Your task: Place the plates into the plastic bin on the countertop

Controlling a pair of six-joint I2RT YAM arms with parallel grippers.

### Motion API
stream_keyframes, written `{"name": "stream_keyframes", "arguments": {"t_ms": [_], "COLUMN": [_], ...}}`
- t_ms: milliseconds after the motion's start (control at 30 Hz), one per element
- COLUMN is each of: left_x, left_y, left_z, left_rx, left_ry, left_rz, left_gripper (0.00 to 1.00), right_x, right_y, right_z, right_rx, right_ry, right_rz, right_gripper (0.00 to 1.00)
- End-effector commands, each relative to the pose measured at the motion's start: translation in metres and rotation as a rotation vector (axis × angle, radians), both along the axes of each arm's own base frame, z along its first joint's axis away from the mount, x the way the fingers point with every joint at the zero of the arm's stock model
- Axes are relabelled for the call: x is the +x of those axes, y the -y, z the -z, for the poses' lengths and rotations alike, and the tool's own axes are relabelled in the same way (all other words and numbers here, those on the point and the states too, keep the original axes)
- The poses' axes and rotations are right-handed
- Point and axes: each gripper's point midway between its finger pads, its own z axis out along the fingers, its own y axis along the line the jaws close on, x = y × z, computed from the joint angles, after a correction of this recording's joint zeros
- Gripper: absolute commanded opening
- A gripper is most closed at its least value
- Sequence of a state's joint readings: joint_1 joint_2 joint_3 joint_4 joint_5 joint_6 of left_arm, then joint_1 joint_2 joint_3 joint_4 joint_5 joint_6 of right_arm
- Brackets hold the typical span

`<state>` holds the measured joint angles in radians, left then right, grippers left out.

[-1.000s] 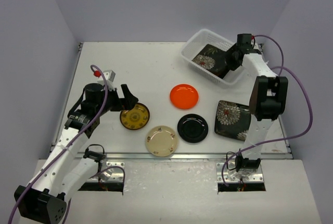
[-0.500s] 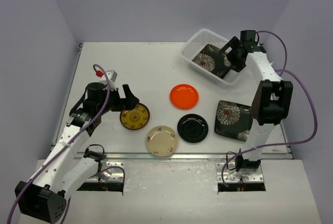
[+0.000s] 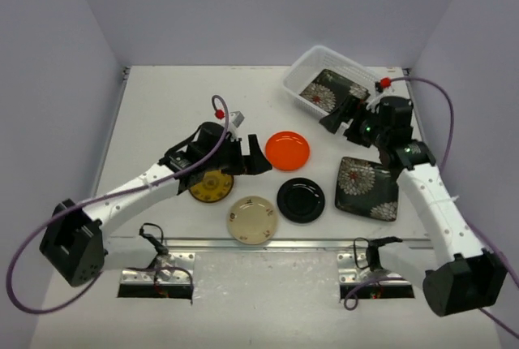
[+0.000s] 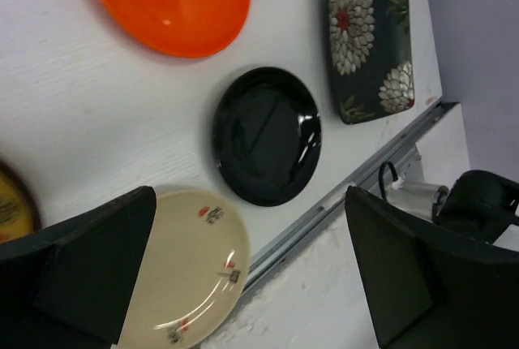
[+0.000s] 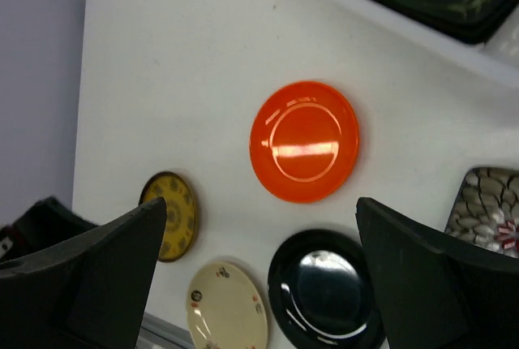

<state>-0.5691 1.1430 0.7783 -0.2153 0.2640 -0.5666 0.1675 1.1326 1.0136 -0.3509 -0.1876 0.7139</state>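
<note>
Plates wait on the flat white countertop (image 3: 178, 97): round orange plate (image 3: 287, 149), round black plate (image 3: 300, 200), square black flowered plate (image 3: 369, 187). One flowered square plate (image 3: 324, 89) lies in the see-through white plastic bin (image 3: 302, 65) at the far right corner. Both the left claw (image 3: 258, 156) and the right claw (image 3: 340, 124) gape apart, empty, ready to grab.

The setting is a robotics laboratory test cell. A matte white countertop (image 3: 186, 97) is enclosed on three sides by plain lavender walls (image 3: 243, 8), forming a bare booth. Two robot arms, the left arm (image 3: 130, 195) and the right arm (image 3: 434, 203), are mounted at the near edge beside a metal rail (image 3: 308, 243), with purple cables (image 3: 442, 93) routed in exposed loops.
</note>
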Motion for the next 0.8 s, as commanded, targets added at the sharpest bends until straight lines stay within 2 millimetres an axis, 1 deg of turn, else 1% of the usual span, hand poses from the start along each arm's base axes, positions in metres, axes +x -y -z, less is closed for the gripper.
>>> {"name": "stream_keyframes", "arguments": {"t_ms": [0, 33, 100, 133, 167, 233, 267, 300, 333, 367, 400, 433, 500, 533, 600, 633, 700, 767], "left_x": [0.019, 0.021, 0.027, 0.031, 0.037, 0.044, 0.046, 0.048, 0.048, 0.051, 0.058, 0.061, 0.065, 0.07, 0.072, 0.073, 0.072, 0.072], "left_y": [0.109, 0.131, 0.173, 0.179, 0.194, 0.23, 0.243, 0.251, 0.254, 0.261, 0.276, 0.282, 0.292, 0.298, 0.295, 0.293, 0.296, 0.299], "left_z": [-0.042, -0.041, -0.032, -0.052, -0.022, 0.0, 0.002, 0.001, 0.019, 0.026, 0.04, 0.047, 0.072, 0.083, 0.107, 0.115, 0.123, 0.134], "left_rx": [-0.187, -0.206, -0.224, -0.254, -0.218, -0.204, -0.211, -0.221, -0.202, -0.2, -0.194, -0.184, -0.128, -0.108, -0.036, -0.016, -0.01, 0.003], "left_ry": [0.065, 0.053, 0.026, 0.055, 0.006, -0.03, -0.038, -0.043, -0.07, -0.081, -0.096, -0.106, -0.14, -0.147, -0.168, -0.168, -0.177, -0.194], "left_rz": [0.11, 0.139, 0.193, 0.2, 0.207, 0.234, 0.245, 0.252, 0.254, 0.257, 0.262, 0.263, 0.26, 0.252, 0.217, 0.201, 0.206, 0.215], "left_gripper": [1.0, 1.0, 1.0, 1.0, 1.0, 1.0, 1.0, 1.0, 1.0, 0.99, 0.97, 0.95, 0.92, 0.91, 0.89, 0.88, 0.84, 0.78], "right_x": [-0.062, -0.07, -0.085, -0.092, -0.098, -0.114, -0.119, -0.123, -0.126, -0.129, -0.133, -0.135, -0.14, -0.142, -0.146, -0.148, -0.151, -0.153], "right_y": [0.018, 0.029, 0.05, 0.051, 0.057, 0.071, 0.075, 0.077, 0.079, 0.079, 0.078, 0.078, 0.077, 0.077, 0.075, 0.075, 0.075, 0.075], "right_z": [-0.005, -0.004, -0.021, -0.027, -0.032, -0.045, -0.05, -0.052, -0.055, -0.057, -0.061, -0.063, -0.067, -0.069, -0.072, -0.074, -0.075, -0.076], "right_rx": [0.004, -0.025, -0.063, -0.065, -0.071, -0.091, -0.1, -0.107, -0.11, -0.114, -0.121, -0.126, -0.127, -0.126, -0.127, -0.129, -0.134, -0.134], "right_ry": [0.1, 0.086, 0.143, 0.158, 0.169, 0.204, 0.214, 0.217, 0.218, 0.22, 0.228, 0.234, 0.249, 0.256, 0.272, 0.282, 0.289, 0.297], "right_rz": [0.034, 0.083, 0.175, 0.175, 0.201, 0.261, 0.277, 0.282, 0.286, 0.28, 0.266, 0.261, 0.242, 0.239, 0.225, 0.219, 0.214, 0.208], "right_gripper": [0.99, 0.99, 0.99, 0.99, 0.99, 0.99, 0.99, 0.99, 0.99, 0.99, 0.99, 0.99, 0.99, 0.99, 0.99, 0.99, 0.99, 0.99]}}
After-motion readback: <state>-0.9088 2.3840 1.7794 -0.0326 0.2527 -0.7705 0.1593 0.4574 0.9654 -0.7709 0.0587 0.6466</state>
